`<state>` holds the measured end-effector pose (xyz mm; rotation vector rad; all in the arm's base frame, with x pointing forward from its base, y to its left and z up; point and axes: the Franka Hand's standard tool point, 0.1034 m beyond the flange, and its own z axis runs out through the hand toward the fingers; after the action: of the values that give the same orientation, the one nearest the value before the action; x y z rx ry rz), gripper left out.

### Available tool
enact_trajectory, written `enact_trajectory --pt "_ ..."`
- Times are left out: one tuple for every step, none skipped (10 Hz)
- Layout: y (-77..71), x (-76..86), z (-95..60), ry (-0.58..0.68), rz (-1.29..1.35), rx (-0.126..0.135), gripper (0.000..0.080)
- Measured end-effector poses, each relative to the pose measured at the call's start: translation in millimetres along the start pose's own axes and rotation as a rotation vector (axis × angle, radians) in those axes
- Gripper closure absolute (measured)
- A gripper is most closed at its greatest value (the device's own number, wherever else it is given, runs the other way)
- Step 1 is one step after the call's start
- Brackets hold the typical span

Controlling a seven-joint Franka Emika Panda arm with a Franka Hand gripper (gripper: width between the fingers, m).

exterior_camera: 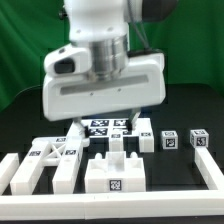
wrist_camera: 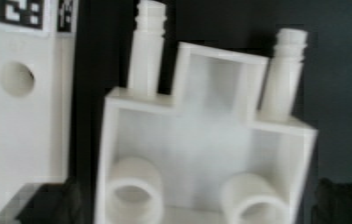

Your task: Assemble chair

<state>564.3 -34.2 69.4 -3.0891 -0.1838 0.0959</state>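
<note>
The chair parts lie loose on the black table. A tagged notched block (exterior_camera: 105, 128) lies right under my gripper (exterior_camera: 105, 121), which hangs low over it with its fingers apart and nothing between them. A long panel (exterior_camera: 45, 160) lies at the exterior view's left. Small tagged cubes (exterior_camera: 170, 140) stand at the right. The wrist view shows a notched white part (wrist_camera: 199, 140) close up with two pegs (wrist_camera: 146, 40) beyond it, and a panel with a hole (wrist_camera: 16, 85) beside it.
Long white border rails run along the exterior view's left (exterior_camera: 15, 175) and right (exterior_camera: 210, 170). The large white robot body (exterior_camera: 100, 70) hides the back middle of the table. A green backdrop stands behind.
</note>
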Motion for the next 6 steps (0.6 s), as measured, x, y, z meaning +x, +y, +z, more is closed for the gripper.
enact_trajectory --pt "0.6 2.0 10.2 0.003 0.005 0.000 0.0150" --pt "2.5 3.9 20.1 0.011 0.011 -0.002 0.0150" --pt "4.8 4.9 29.2 0.020 0.016 -0.001 0.0150" --pt "5.6 3.7 36.7 0.018 0.015 -0.002 0.0150" --pt "5.3 2.9 38.9 0.015 0.015 -0.002 0.0150" --pt "4.9 2.7 40.1 0.014 0.016 -0.001 0.0150"
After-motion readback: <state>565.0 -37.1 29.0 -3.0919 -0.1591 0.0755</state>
